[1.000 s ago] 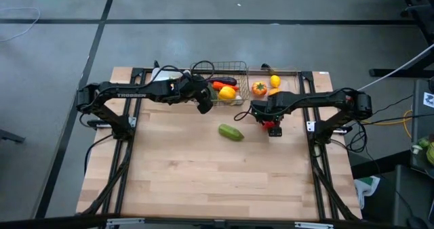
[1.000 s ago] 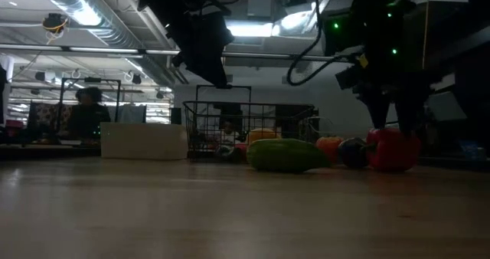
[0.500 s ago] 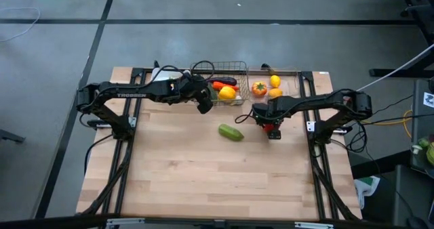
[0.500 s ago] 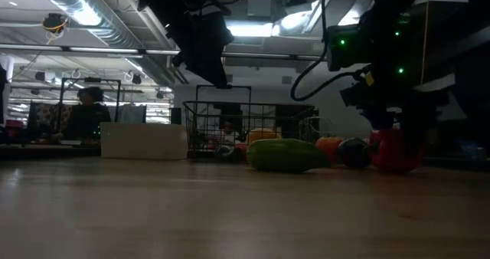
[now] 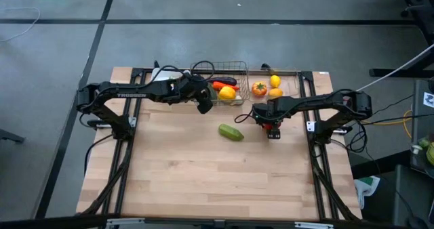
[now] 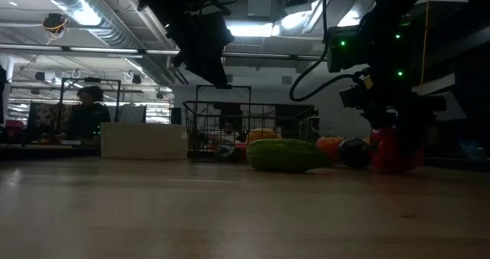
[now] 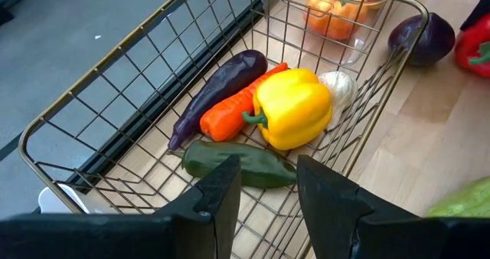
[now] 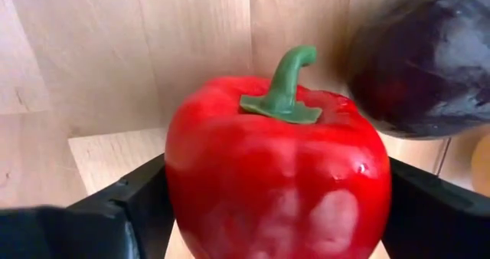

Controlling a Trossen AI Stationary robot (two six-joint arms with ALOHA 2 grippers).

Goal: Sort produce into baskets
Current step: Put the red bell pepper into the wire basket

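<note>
A red pepper (image 8: 279, 175) lies on its side on the table (image 5: 203, 175), right of the middle, next to a purple onion (image 8: 429, 60). My right gripper (image 5: 271, 127) is down over the pepper, one finger on each side. A green cucumber (image 5: 230, 132) lies on the wood to its left. My left gripper (image 7: 268, 190) hangs open and empty above the near edge of the wire basket (image 5: 239, 68), which holds a yellow pepper (image 7: 295, 106), a carrot (image 7: 230, 113), an eggplant (image 7: 218, 86) and a dark green vegetable (image 7: 264, 167). My right gripper has the red pepper between its two fingers (image 8: 130, 205), which lie against the pepper's two opposite side walls (image 8: 180, 190), about halfway down. The fingers come from above, pointing down. The pepper lies on its side on the table.
A clear bin (image 5: 288, 72) at the far edge, right of the wire basket, holds an orange fruit (image 5: 259, 88) and a lemon (image 5: 274, 80). A white tray (image 6: 144, 140) stands left of the basket. The near half of the table is bare wood.
My right gripper has come down around the red pepper, which stays in its place on the table.
</note>
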